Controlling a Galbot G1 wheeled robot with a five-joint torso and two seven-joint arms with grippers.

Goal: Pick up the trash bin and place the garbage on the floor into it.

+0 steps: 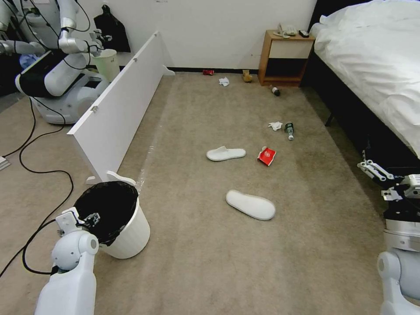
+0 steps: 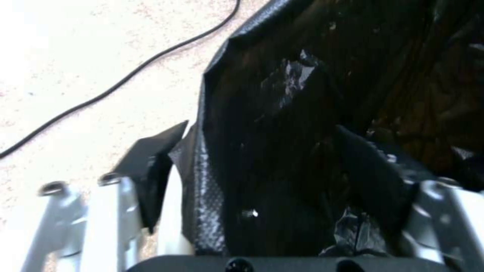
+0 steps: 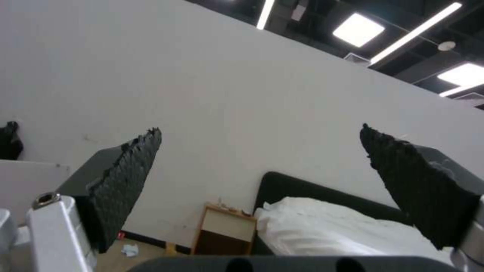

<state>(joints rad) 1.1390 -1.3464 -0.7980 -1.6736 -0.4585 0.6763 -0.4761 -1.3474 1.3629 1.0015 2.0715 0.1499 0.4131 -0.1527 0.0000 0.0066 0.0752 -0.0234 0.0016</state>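
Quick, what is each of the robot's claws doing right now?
Left gripper: open, its fingers astride the bin's bag-lined rim, not yet clamped.
Right gripper: open, empty, raised beside the bed.

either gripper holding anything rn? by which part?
Left gripper straddles the bag-lined rim of the small white plastic trash bin; a firm clamp cannot be told. Right gripper open, empty.

The small round white plastic trash bin lined with a black bag stands on the short-pile beige carpet floor at near left, just before the end of a long white board set on edge. The left gripper straddles the bin's rim. Two flat white slippers lie mid-floor, right of the bin. A wooden bedside table stands at the far wall, with a white-sheeted bed to its right.
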